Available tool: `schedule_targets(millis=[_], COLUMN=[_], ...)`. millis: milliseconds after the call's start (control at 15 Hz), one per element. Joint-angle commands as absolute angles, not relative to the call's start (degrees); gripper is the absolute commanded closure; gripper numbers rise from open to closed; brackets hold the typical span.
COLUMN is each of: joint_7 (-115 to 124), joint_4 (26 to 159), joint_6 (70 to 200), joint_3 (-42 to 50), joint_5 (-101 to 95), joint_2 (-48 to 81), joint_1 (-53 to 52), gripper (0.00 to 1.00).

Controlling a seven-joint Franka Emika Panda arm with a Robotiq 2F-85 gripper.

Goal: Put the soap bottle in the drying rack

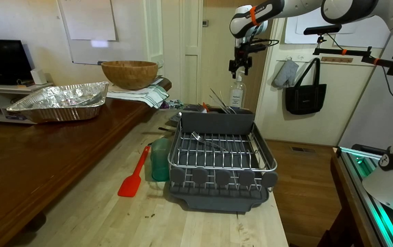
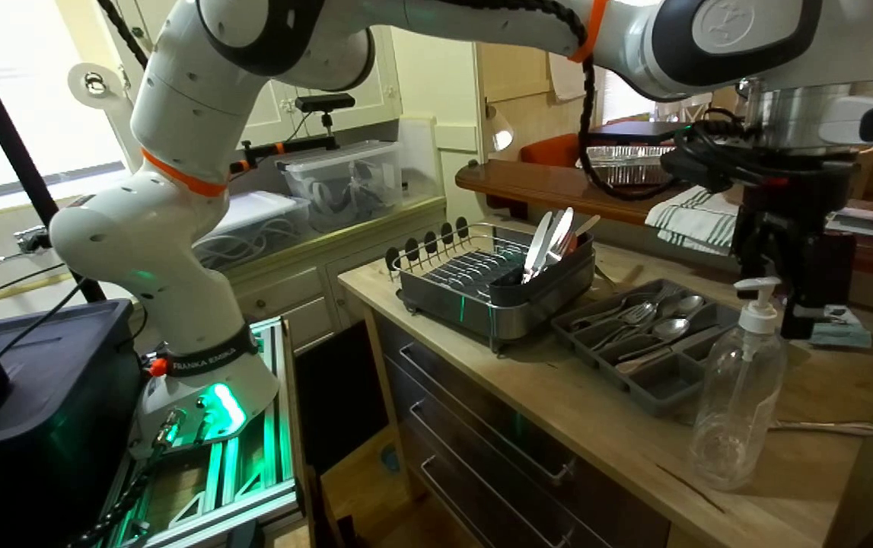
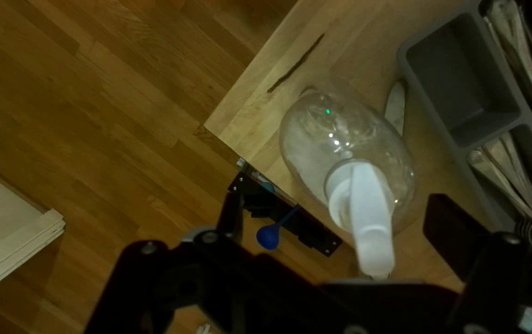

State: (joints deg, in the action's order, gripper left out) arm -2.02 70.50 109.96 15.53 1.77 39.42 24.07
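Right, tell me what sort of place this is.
Most likely a kitchen: there's a dark grey rectangular wire dish rack, a grey compartmented cutlery tray, and, hanging up, a grey fabric oven mitt.

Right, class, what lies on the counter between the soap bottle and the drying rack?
In an exterior view, the grey cutlery tray lies between the soap bottle and the drying rack.

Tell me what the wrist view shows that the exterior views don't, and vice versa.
Only the wrist view shows the blue spoon-shaped utensil. Only the exterior views show the drying rack and foil tray (in both) and the red spatula (in an exterior view). Shared: the soap bottle and the pincer, in every view; the grey cutlery tray, in the wrist view and an exterior view.
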Motion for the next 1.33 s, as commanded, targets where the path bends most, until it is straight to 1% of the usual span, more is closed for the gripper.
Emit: schedule_targets(millis=[0, 200, 267, 333, 400, 467, 600, 733, 800, 1000, 1067, 1133, 1200, 1267], joint_7=[-0.1, 0.0, 0.0, 0.3, 0.4, 0.5, 0.1, 0.0, 0.0, -0.4, -0.3, -0.2, -0.2, -0.5], joint_4=[74.4, 74.2, 74.0, 74.0, 74.0, 74.0, 74.2, 74.0, 74.0, 74.0, 73.6, 72.3, 71.8, 71.3], joint_6=[108.4, 105.6, 104.5, 103.8, 103.2, 103.0, 104.1, 104.3, 104.2, 104.7, 104.7, 104.4, 104.4, 104.4], joint_3=[16.3, 15.9, 15.9, 15.9, 15.9, 15.7, 15.1, 14.7, 14.7, 14.4, 14.3, 13.5, 13.4, 13.1], joint_5=[1.4, 2.5, 2.7, 2.7, 2.7, 3.1, 4.6, 6.4, 6.8, 8.4, 8.8, 8.8, 8.9, 9.3], joint_2=[36.2, 36.1, 36.3, 36.3, 36.4, 36.6, 36.9, 37.2, 37.3, 37.9, 38.2, 39.0, 39.4, 39.8], joint_1=[23.3, 24.0, 24.2, 24.2, 24.2, 24.4, 24.9, 25.2, 25.1, 25.3, 25.3, 26.1, 26.3, 26.6], gripper=[0.03, 0.05, 0.07, 0.08, 0.1, 0.09, 0.02, 0.03, 0.02, 0.09, 0.09, 0.12, 0.1, 0.12])
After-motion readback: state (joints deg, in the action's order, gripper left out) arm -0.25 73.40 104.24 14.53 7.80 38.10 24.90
